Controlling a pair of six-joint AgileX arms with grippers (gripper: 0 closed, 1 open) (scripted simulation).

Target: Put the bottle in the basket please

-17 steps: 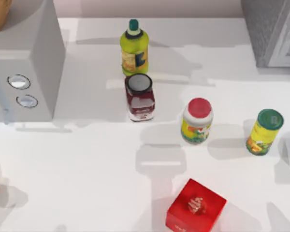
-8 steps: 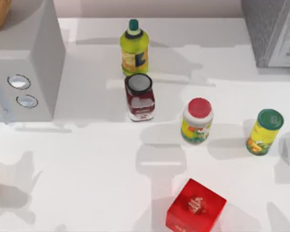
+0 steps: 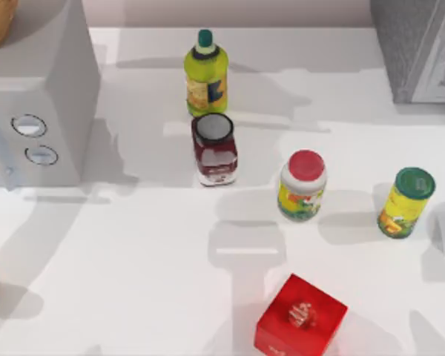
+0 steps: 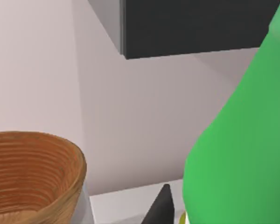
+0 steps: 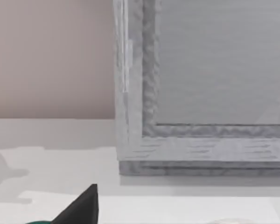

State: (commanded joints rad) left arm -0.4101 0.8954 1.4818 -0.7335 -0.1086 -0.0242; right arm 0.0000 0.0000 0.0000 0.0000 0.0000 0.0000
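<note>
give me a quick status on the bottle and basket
Green bottle close up at the left gripper, grasp itself hidden. Basket beside it, on the grey appliance. Bottle not yet over the basket. Nothing seen between them.

Left end effector raised, loaded.

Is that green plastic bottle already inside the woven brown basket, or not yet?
Not yet. In the left wrist view the green plastic bottle looms close to the camera, apart from the woven brown basket, whose visible inside looks empty.
</note>
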